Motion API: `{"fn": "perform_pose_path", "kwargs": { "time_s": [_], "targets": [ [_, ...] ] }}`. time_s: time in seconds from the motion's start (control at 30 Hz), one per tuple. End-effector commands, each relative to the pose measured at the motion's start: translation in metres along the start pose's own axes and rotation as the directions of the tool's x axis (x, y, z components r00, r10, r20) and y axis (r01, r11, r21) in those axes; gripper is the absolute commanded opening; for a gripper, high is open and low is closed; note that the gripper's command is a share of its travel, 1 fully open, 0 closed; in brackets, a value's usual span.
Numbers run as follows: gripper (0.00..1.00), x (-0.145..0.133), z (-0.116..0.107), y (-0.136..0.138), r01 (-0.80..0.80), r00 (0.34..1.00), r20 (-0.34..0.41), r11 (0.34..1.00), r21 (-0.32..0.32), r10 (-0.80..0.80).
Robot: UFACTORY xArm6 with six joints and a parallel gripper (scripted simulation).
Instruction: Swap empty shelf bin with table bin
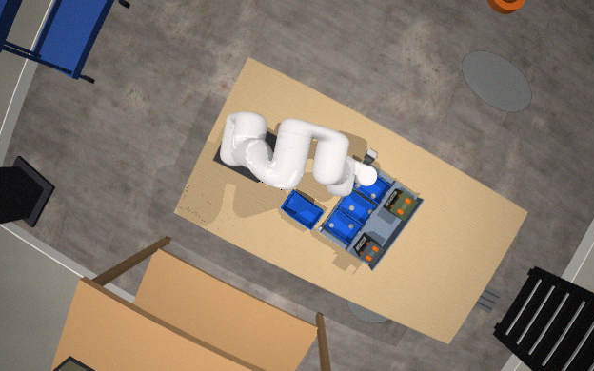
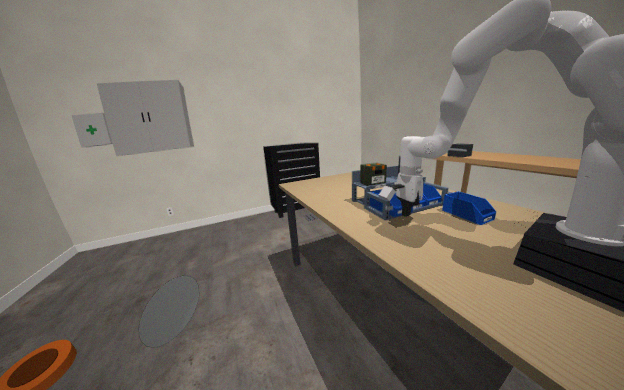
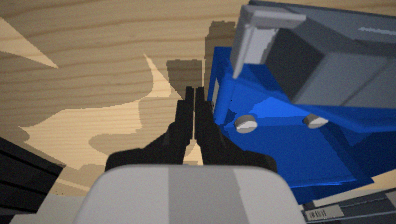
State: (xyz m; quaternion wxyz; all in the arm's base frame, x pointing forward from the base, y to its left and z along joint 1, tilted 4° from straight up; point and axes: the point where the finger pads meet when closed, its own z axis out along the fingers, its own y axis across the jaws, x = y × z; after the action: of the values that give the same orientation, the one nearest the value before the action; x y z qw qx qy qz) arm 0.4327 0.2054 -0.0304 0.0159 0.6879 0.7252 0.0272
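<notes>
My gripper is shut and empty, low in front of the shelf at the end bin. Its right finger in the wrist view is against or very near that bin's front; contact cannot be told. This blue bin holds grey round parts and sits in the shelf's end place, partly hidden by a grey side piece; whether it is fully level cannot be told. The grey shelf also holds a middle bin and another end bin, both with parts. The empty bin stands on the table, apart from the shelf.
A green-and-black box and a dark box with orange marks stand on the shelf's upper board, behind the bins. The arm's black base stands on the table beyond the empty bin.
</notes>
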Motion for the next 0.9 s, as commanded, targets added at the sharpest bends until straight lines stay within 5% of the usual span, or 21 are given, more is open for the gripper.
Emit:
{"fn": "perform_pose_path", "kwargs": {
  "time_s": [0.0, 0.87],
  "targets": [
    [0.0, 0.001, -0.001, 0.008, 0.0, 1.0, -0.002, 1.0, -0.003, 0.0],
    [0.0, 0.001, -0.002, 0.036, 0.0, 1.0, -0.002, 1.0, -0.003, 0.0]
  ]
}}
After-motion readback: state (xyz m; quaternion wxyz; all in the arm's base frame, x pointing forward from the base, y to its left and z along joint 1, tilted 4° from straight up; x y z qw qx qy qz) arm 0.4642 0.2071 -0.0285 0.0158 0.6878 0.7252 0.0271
